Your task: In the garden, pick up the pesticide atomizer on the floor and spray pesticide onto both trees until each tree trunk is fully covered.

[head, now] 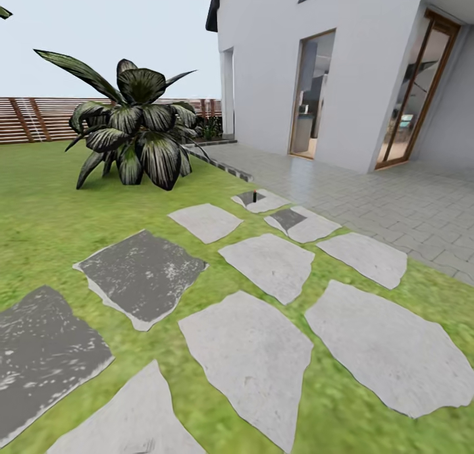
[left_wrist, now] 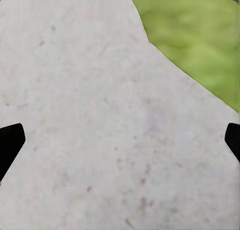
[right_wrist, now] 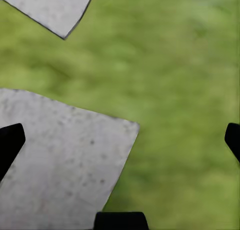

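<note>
The head camera is looking over stepping stones (head: 263,348) toward a tiny dark object, likely the pesticide atomizer (head: 254,196), at 12 o'clock. The left gripper (left_wrist: 120,140) is hanging spread above stone; the right gripper (right_wrist: 120,140) is spread above grass (right_wrist: 185,90), both empty for travel.

- The head view looks forward and down over the lawn (head: 46,210); grey stepping stones (head: 247,355) run from 6 o'clock toward 12, a dark leafy plant (head: 135,134) stands at 10 o'clock, the white house (head: 342,65) at 1 to 2 o'clock, the slatted fence (head: 39,118) far off at 9 to 10.
- The left wrist view points straight down, close over one pale stone (left_wrist: 90,120), with grass (left_wrist: 200,40) at 1 o'clock and black fingertips (left_wrist: 10,142) at 9 and 3.
- The right wrist view also faces down, close, over grass (right_wrist: 180,115), with a stone corner (right_wrist: 60,170) at 8 o'clock and another at 11.
- All three share stones and grass.
</note>
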Controlling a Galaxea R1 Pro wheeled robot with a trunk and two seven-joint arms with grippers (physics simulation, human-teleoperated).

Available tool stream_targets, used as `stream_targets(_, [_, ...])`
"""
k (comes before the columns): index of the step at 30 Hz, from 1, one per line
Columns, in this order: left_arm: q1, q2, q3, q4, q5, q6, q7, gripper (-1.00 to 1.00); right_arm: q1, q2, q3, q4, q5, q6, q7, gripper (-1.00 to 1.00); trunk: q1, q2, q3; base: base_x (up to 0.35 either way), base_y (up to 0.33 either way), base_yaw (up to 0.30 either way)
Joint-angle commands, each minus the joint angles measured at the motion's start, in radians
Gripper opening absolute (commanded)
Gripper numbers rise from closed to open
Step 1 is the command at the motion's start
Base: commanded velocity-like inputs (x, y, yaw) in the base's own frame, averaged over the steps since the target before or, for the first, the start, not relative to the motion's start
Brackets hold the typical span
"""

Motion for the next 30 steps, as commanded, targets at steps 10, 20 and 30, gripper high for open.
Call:
stream_targets(10, [0.000,0.000,-0.001,0.000,0.000,0.000,0.000,1.00,0.000,0.000,0.000,-0.001,-0.001,0.000,-0.003,1.00,0.000,0.000,0.000,0.338,0.000,0.000])
stream_targets(20, [0.000,0.000,0.000,0.000,0.000,0.000,0.000,1.00,0.000,0.000,-0.001,-0.001,-0.001,0.000,-0.003,1.00,0.000,0.000,0.000,0.338,0.000,-0.141])
stream_targets(30, [0.000,0.000,-0.001,0.000,0.000,0.000,0.000,1.00,0.000,0.000,-0.001,-0.001,-0.001,0.000,-0.003,1.00,0.000,0.000,0.000,0.338,0.000,-0.252])
